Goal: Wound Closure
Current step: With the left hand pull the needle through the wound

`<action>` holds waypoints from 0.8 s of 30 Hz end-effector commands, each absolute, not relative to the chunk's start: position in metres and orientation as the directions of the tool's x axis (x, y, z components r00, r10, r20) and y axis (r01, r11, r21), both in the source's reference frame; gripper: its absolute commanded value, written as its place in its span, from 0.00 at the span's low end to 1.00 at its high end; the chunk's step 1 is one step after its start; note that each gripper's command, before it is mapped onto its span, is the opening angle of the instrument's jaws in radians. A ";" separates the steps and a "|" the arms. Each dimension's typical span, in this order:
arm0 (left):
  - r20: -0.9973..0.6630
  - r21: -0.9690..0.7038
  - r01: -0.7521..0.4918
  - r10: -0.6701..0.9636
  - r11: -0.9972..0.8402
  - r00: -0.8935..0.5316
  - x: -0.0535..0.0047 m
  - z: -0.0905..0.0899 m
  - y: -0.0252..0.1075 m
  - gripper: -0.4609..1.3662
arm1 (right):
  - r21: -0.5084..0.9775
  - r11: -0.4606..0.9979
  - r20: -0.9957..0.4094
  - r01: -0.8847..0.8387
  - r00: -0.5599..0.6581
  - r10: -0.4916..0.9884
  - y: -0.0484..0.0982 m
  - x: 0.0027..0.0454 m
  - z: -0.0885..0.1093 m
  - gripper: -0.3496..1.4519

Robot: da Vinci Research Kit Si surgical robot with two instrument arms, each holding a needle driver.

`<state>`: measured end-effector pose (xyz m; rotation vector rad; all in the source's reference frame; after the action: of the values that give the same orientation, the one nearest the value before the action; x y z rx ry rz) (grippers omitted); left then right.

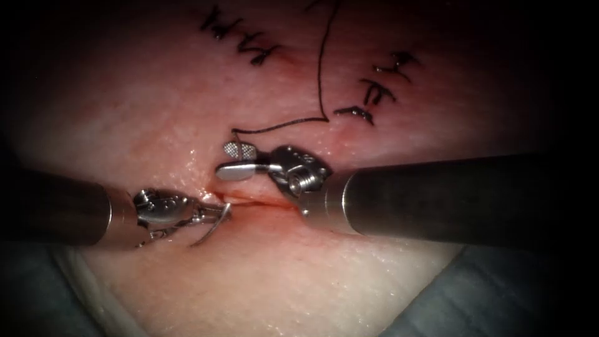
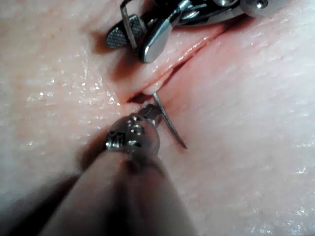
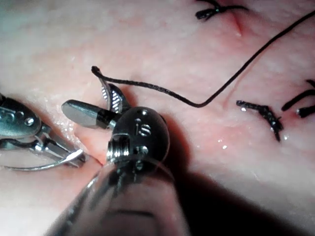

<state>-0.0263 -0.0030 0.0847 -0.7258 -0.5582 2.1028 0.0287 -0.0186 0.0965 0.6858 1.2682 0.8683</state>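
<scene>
A: What does the left tool (image 1: 215, 215) have?

B: Its jaws are closed on the needle (image 1: 209, 229), gripping partway along the curve. The tip part of the curve hangs free toward seven o'clock from the jaws, over the tissue (image 1: 312, 281). The gripped part sits right at the left end of the cut (image 1: 256, 201); I cannot tell if the rest is in the tissue.

A: And the right tool (image 1: 234, 160)?

B: Jaws spread wide, holding nothing. They hover just at twelve o'clock of the cut, with one jaw flat and the other turned up.

A: Where is the thread (image 1: 319, 75)?

B: It lies slack on the tissue at twelve o'clock of the right tool and ends just beside its upper jaw. Finished stitches (image 1: 374, 93) sit further up, at one and eleven o'clock.

A: So which step is this?

B: I judge a new stitch is being set up at the open part of the cut. Any next move calls for a firm hold on the needle, and for the open tool to keep clear of the slack thread.
</scene>
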 end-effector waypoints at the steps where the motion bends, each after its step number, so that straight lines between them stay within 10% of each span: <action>1: -0.299 -0.610 -0.558 0.815 -0.563 -0.496 -0.0262 0.085 -0.003 0.21 | 0.830 0.529 -0.523 -0.175 0.081 0.848 -0.018 0.0284 0.096 0.64; 24: -0.310 -0.603 -0.549 0.804 -0.579 -0.507 -0.0260 0.085 -0.003 0.29 | 0.699 0.656 -0.633 -0.285 0.181 0.753 -0.018 0.0249 0.094 0.78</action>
<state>-0.0260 -0.0028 0.0845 -0.7337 -0.5597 2.1212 0.0250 -0.0178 0.0938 0.4802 1.1734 0.7681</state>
